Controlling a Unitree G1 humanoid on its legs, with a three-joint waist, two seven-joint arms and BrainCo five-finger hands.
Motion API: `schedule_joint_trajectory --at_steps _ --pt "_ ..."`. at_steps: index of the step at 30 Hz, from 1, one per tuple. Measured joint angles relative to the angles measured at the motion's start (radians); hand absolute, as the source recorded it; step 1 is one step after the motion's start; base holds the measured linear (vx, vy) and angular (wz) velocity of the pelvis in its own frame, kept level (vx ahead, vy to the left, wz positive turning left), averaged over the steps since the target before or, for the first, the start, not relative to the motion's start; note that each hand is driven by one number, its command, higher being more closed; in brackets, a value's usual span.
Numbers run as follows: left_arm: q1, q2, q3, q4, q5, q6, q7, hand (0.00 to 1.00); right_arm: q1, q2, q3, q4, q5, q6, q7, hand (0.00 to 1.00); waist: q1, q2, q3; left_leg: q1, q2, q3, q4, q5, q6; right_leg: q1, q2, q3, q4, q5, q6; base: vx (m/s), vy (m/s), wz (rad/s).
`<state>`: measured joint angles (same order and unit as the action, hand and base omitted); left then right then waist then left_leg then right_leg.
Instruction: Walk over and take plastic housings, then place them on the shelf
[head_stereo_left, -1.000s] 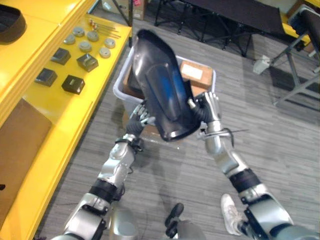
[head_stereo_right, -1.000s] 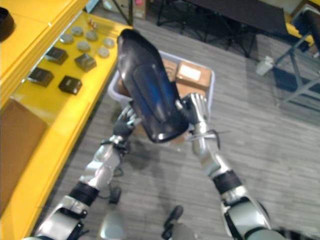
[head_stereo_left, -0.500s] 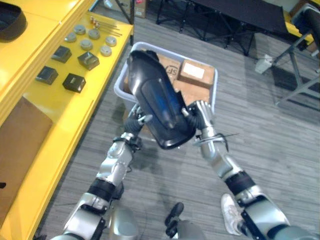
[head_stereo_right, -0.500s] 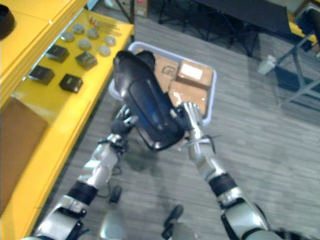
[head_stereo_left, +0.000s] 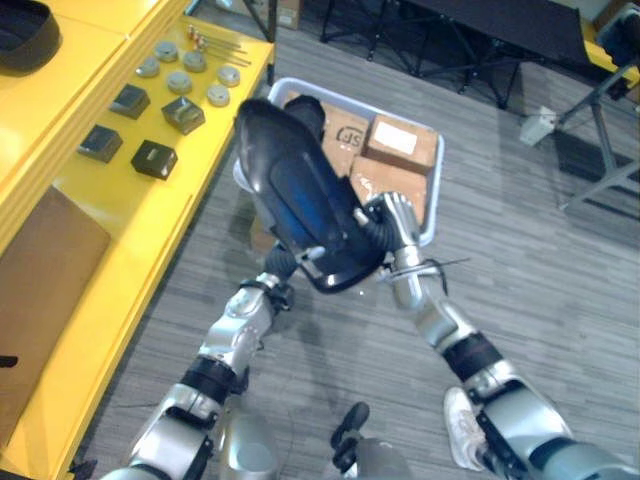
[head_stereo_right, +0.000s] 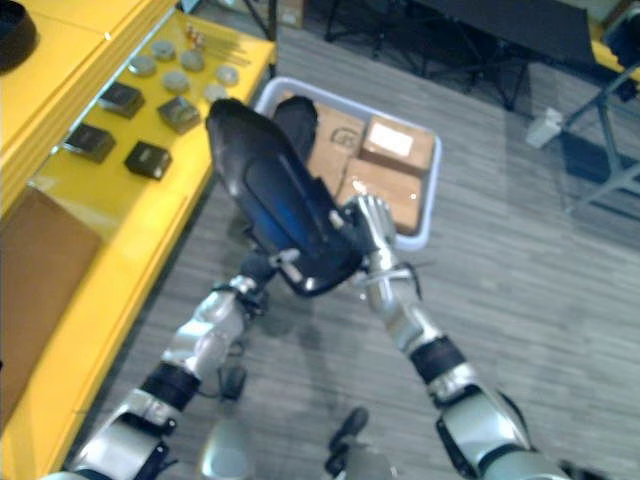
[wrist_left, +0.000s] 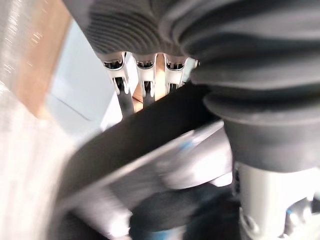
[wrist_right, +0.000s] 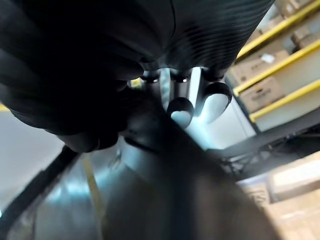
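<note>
A large glossy black plastic housing (head_stereo_left: 300, 195) hangs tilted over the floor between my two hands, its narrow end up and leaning toward the yellow shelf (head_stereo_left: 100, 225). My left hand (head_stereo_left: 283, 262) sits under its lower left edge; in the left wrist view its fingers (wrist_left: 145, 82) run straight behind the housing's rim (wrist_left: 140, 135). My right hand (head_stereo_left: 392, 222) grips the lower right rim, thumb on the inner face and fingers (wrist_right: 180, 107) curled over the edge of the housing (wrist_right: 165, 170).
Just behind the housing stands a grey bin (head_stereo_left: 437, 190) with cardboard boxes (head_stereo_left: 400, 145). The shelf's lower level carries dark blocks (head_stereo_left: 155, 158), metal discs (head_stereo_left: 180, 80) and a brown cardboard sheet (head_stereo_left: 40, 270). Another black housing (head_stereo_left: 25, 22) lies on the upper level. Dark frames (head_stereo_left: 450, 40) stand behind.
The housing has tipped lower and its top has swung left toward the shelf. The right hand has stayed on it, the open left hand has moved in around its edge, and the camera has shifted slightly.
</note>
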<state>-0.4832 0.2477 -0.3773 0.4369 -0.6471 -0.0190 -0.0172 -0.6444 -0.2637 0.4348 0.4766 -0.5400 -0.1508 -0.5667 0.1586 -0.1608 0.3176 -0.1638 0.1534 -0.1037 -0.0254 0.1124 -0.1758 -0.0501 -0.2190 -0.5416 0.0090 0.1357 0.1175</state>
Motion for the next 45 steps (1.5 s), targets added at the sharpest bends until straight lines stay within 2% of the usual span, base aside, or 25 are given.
schedule_joint_trajectory --at_steps 2,4,9,15,20,26,29,30,34,36,38,45 --pt "0.0 -0.017 0.0 0.012 0.01 -0.009 0.035 1.0 -0.001 0.011 0.006 -0.008 0.02 0.0 0.0 1.0 0.001 0.005 0.003 0.0 0.0 0.0 0.0 0.0 0.0 0.0 0.0 0.0 0.0 -0.001 0.001 0.0 0.0 0.0" --pt "0.0 -0.021 0.0 0.016 0.037 -0.049 0.081 1.0 0.0 0.025 0.013 -0.042 0.059 0.0 0.002 1.0 0.001 0.01 0.009 0.0 0.0 0.001 0.0 0.0 0.0 0.0 0.0 0.0 0.0 -0.001 0.001 0.0 0.0 0.0" --pt "0.0 -0.022 0.005 0.016 0.038 -0.107 0.174 1.0 0.007 0.076 0.032 -0.114 0.127 -0.006 0.006 1.0 -0.003 0.015 0.018 0.006 0.0 0.004 0.0 -0.001 0.0 0.002 0.0 0.004 0.0 -0.005 0.002 0.0 -0.006 -0.01" --pt "0.016 -0.022 0.012 0.01 0.038 -0.116 0.246 1.0 0.064 0.1 0.03 -0.137 0.154 -0.019 0.01 1.0 -0.005 0.015 0.021 0.017 0.0 0.011 -0.002 -0.005 0.001 0.007 -0.001 0.01 -0.001 -0.009 0.002 0.0 -0.001 -0.02" --pt "0.044 -0.032 0.011 0.008 0.035 -0.147 0.252 1.0 0.111 0.105 0.03 -0.152 0.172 -0.04 0.01 1.0 -0.01 0.017 0.026 0.034 0.001 0.031 -0.003 -0.014 0.003 0.014 -0.003 0.025 -0.005 -0.011 0.003 -0.01 -0.014 -0.09" --pt "0.051 -0.039 0.011 0.008 0.03 -0.161 0.251 1.0 0.132 0.104 0.03 -0.152 0.173 -0.049 0.01 1.0 -0.01 0.017 0.03 0.035 0.0 0.035 -0.003 -0.018 0.002 0.013 -0.003 0.026 -0.007 -0.012 0.005 0.0 0.0 0.0" --pt "0.051 -0.04 0.011 0.008 0.006 -0.176 0.242 1.0 0.131 0.102 0.03 -0.151 0.172 -0.073 0.01 1.0 -0.01 0.018 0.045 0.04 0.0 0.04 -0.003 -0.019 0.003 0.014 -0.004 0.032 -0.007 -0.012 0.005 -0.01 -0.019 -0.05" --pt "0.051 -0.04 0.009 0.008 -0.006 -0.176 0.242 1.0 0.132 0.102 0.03 -0.149 0.172 -0.078 0.01 0.0 -0.011 0.018 0.047 0.04 0.0 0.042 -0.003 -0.02 0.003 0.013 -0.004 0.033 -0.007 -0.012 0.005 -0.02 -0.021 -0.04" --pt "0.052 -0.058 0.013 0.008 -0.016 -0.195 0.242 1.0 0.144 0.101 0.034 -0.146 0.172 -0.133 0.012 0.0 -0.01 0.018 0.047 0.042 0.0 0.047 -0.002 -0.025 0.004 0.012 -0.005 0.037 -0.007 -0.013 0.006 0.0 -0.005 -0.01" --pt "0.052 -0.064 0.021 0.008 -0.014 -0.201 0.249 1.0 0.155 0.101 0.037 -0.146 0.176 -0.149 0.024 0.0 -0.011 0.019 0.047 0.042 -0.001 0.048 -0.002 -0.025 0.004 0.012 -0.006 0.038 -0.007 -0.013 0.007 0.0 0.0 0.0" --pt "0.052 -0.064 0.032 0.008 0.003 -0.206 0.285 1.0 0.172 0.1 0.049 -0.137 0.231 -0.154 0.049 0.0 -0.01 0.018 0.047 0.043 -0.001 0.049 -0.002 -0.026 0.004 0.013 -0.007 0.039 -0.007 -0.014 0.007 0.0 0.0 0.0" --pt "0.07 -0.06 0.084 -0.063 0.237 -0.219 0.404 1.0 0.245 0.11 0.077 -0.108 0.367 -0.154 0.072 0.0 -0.008 0.019 0.047 0.055 -0.003 0.057 -0.001 -0.031 0.007 0.019 -0.009 0.048 -0.007 -0.016 0.009 0.0 -0.005 -0.02"
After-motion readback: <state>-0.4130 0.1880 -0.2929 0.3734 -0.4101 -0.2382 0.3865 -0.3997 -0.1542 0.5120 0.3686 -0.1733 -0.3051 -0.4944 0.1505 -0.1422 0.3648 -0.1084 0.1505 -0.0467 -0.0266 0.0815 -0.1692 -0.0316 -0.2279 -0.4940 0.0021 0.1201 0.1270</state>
